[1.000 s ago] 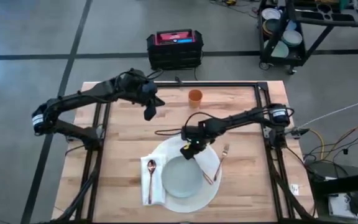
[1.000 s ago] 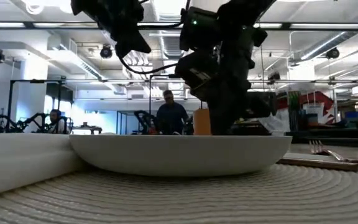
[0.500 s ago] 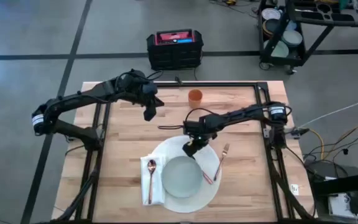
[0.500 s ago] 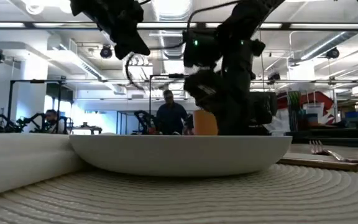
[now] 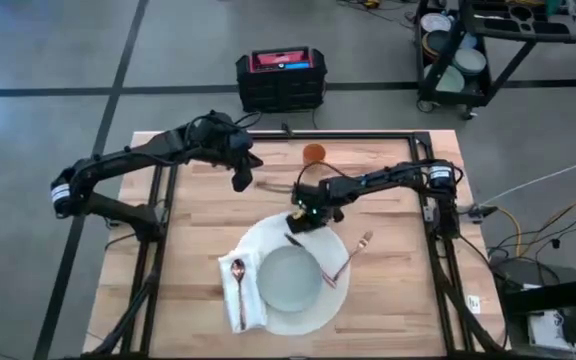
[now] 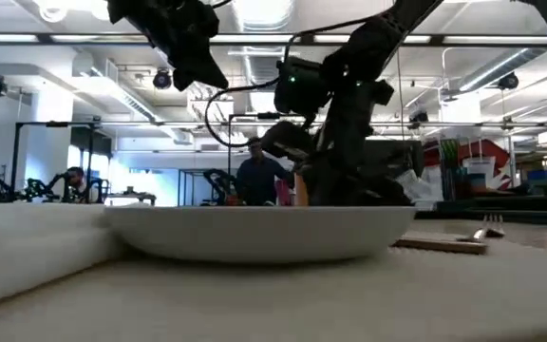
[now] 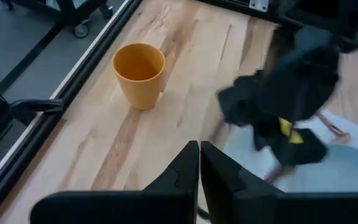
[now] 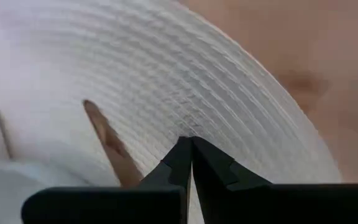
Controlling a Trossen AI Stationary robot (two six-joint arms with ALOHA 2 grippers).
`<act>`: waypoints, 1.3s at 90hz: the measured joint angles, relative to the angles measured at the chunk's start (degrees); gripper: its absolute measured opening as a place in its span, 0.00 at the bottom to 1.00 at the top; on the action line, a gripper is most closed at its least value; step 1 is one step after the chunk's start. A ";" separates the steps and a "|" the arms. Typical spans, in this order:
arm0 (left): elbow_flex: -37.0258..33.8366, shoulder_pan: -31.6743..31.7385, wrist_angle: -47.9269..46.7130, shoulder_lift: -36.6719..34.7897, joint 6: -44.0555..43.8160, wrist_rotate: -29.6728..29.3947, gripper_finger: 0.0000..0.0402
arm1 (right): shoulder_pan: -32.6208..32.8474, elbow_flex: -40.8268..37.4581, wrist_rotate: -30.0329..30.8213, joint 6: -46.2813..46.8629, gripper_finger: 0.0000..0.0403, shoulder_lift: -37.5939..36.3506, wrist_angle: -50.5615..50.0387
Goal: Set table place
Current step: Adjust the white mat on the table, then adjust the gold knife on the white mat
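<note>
Right end effector (image 5: 302, 217) pinched on mat (image 5: 268, 318) far edge, left end effector (image 5: 239, 183) closed

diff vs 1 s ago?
The right pincer moved from over the plate to the mat's far edge. Mat, plate, napkin, spoon and fork shifted toward the table's left. The left pincer and orange cup stayed.

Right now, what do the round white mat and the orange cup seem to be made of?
The mat looks woven or coiled from cord or fibre, matte: fine concentric ribs run across it. The cup is probably plastic, smooth and slightly satin, with a thin, even rim and uniform colour.
</note>
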 joint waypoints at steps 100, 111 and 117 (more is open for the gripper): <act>0.00 0.13 1.48 0.00 4.37 -3.58 0.00 | -4.34 -0.29 8.01 -0.17 0.00 -11.95 -8.74; 0.02 0.09 1.62 0.00 3.49 -3.57 0.00 | -4.49 0.02 7.48 -2.15 0.00 -11.26 -5.25; 0.02 0.09 1.62 0.00 1.72 -3.57 0.00 | -4.57 0.01 7.45 -1.67 0.00 -9.81 -1.53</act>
